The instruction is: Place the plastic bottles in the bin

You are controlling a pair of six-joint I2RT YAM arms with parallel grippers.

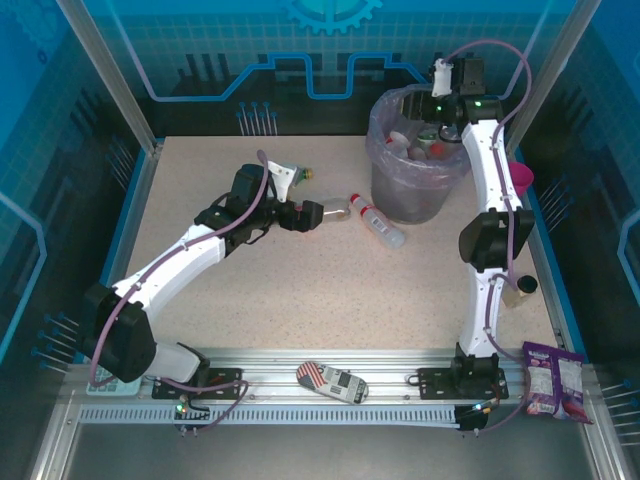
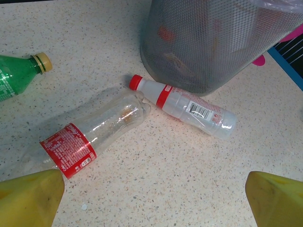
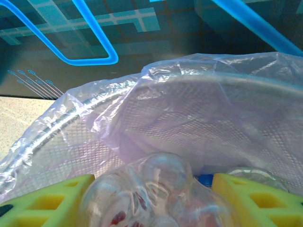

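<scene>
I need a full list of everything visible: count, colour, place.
bin: one, grey mesh, lilac bag, far right.
binned bottles: several, clear and red, inside the bin.
capped bottle: one, clear, red cap and label, lying beside the bin.
larger bottle: one, clear, red label, lying near the capped bottle.
green bottle: one, green, yellow cap, lying farther left.
held bottle: one, clear, over the bin.
pink cup: one, pink, right of the bin.
purple packets: seemingly two, near right corner.
striped item: one, red and white, front rail.
left gripper: one, yellow fingers, open above the table.
right gripper: one, yellow fingers, closed on the held bottle.
</scene>
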